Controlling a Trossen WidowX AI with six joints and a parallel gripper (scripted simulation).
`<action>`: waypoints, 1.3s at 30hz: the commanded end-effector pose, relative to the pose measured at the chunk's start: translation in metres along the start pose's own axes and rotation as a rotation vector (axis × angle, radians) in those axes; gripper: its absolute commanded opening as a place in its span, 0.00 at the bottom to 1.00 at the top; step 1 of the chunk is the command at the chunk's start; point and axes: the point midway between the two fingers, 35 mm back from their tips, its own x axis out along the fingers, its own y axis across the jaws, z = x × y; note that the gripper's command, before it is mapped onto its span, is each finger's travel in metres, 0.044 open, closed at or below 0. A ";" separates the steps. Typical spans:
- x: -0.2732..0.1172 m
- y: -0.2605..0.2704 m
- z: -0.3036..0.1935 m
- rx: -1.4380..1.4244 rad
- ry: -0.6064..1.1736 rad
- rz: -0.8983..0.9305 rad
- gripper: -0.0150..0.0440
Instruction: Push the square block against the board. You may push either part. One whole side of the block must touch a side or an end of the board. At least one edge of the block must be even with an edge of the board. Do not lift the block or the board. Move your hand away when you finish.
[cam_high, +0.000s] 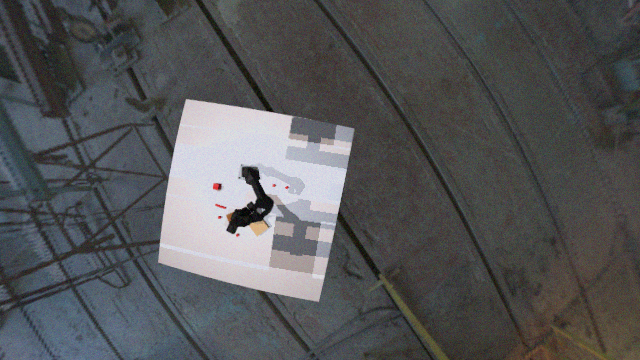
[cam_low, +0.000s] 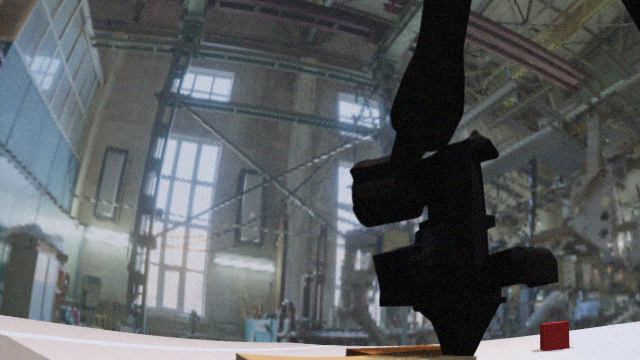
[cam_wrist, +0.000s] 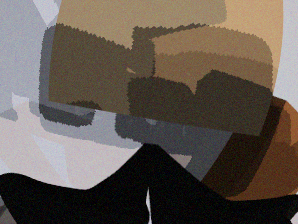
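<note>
Low and left of the middle in the top frame, we see the orange block (cam_high: 229, 217) (cam_low: 395, 350) (cam_wrist: 280, 160) partly under the black arm (cam_high: 264, 201) (cam_low: 435, 90); the tan board (cam_high: 259, 228) (cam_low: 300, 357) (cam_wrist: 165, 55) lies to its right; our tool (cam_low: 459, 352) (cam_wrist: 149, 149) is shut with nothing in it, low by the wood; we cannot tell if both parts touch.
</note>
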 end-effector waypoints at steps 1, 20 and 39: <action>0.002 0.000 0.004 0.004 -0.004 0.001 0.25; 0.001 -0.002 0.034 0.003 -0.004 0.000 0.25; 0.002 0.000 0.059 0.002 -0.006 0.001 0.25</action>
